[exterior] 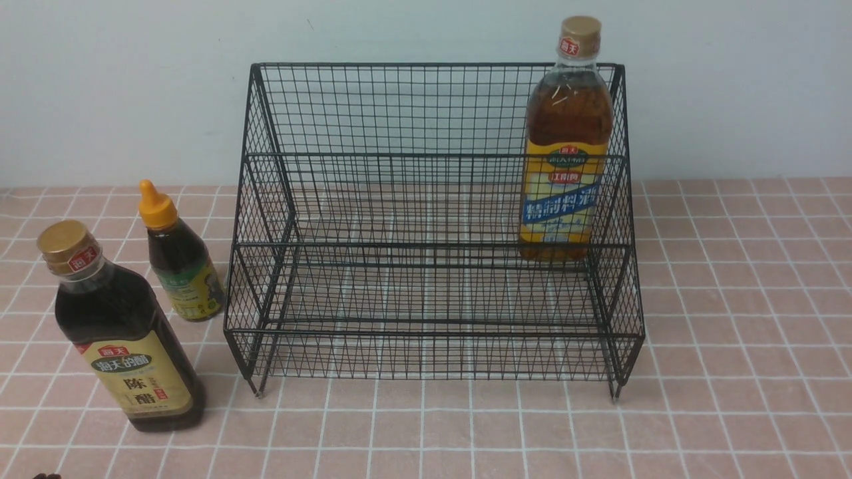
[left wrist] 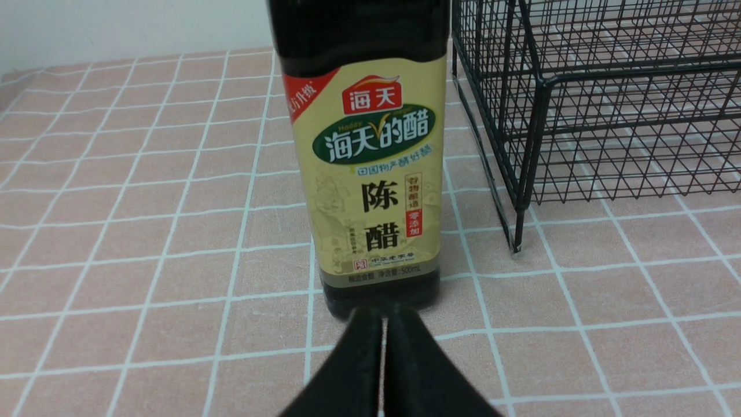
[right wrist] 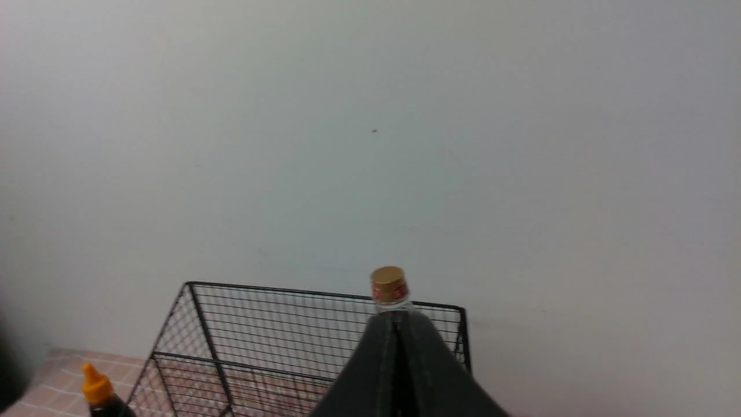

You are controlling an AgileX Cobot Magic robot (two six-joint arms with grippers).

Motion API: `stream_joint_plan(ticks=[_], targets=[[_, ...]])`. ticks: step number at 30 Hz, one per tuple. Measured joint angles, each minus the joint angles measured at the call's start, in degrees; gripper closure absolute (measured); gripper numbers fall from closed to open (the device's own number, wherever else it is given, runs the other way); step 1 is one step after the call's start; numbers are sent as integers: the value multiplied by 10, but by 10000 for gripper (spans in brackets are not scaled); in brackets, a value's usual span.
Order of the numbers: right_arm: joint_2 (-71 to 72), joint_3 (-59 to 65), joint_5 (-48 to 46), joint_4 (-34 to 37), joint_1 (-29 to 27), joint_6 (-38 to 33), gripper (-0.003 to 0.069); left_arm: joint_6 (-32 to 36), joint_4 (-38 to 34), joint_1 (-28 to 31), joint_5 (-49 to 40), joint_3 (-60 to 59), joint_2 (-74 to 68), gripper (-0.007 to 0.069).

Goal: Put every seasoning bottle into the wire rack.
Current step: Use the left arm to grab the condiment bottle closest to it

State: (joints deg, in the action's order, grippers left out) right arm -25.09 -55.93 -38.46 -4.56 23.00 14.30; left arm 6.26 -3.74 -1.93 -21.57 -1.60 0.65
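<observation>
Left tool (left wrist: 385,317): smooth black tapered wedge

A surface (exterior: 732,399) of pink square tiles with white grout lines spreads below and ahead of the left gripper (left wrist: 383,315). Beyond it rises a plain, pale grey-white wall (exterior: 133,86), which fills nearly everything ahead of the right gripper (right wrist: 395,321). The light is soft and even, and shadows on the tiles are faint.
</observation>
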Motion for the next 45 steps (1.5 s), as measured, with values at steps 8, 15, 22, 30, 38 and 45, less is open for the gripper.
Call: stream_joint_plan(ticks=[8, 15, 22, 30, 38, 45], targets=[[125, 181, 75, 42, 0, 0, 672, 0, 0, 0, 0, 0, 0, 631], [157, 291, 101, 34, -1, -5, 673, 0, 0, 0, 0, 0, 0, 631], [229, 444, 215, 16, -92, -54, 673, 0, 0, 0, 0, 0, 0, 631], [257, 573, 178, 25, -253, -66, 673, 0, 0, 1, 0, 0, 0, 631], [258, 572, 169, 30, -273, -66, 673, 0, 0, 1, 0, 0, 0, 631], [258, 572, 168, 30, -273, -66, 673, 0, 0, 1, 0, 0, 0, 631]])
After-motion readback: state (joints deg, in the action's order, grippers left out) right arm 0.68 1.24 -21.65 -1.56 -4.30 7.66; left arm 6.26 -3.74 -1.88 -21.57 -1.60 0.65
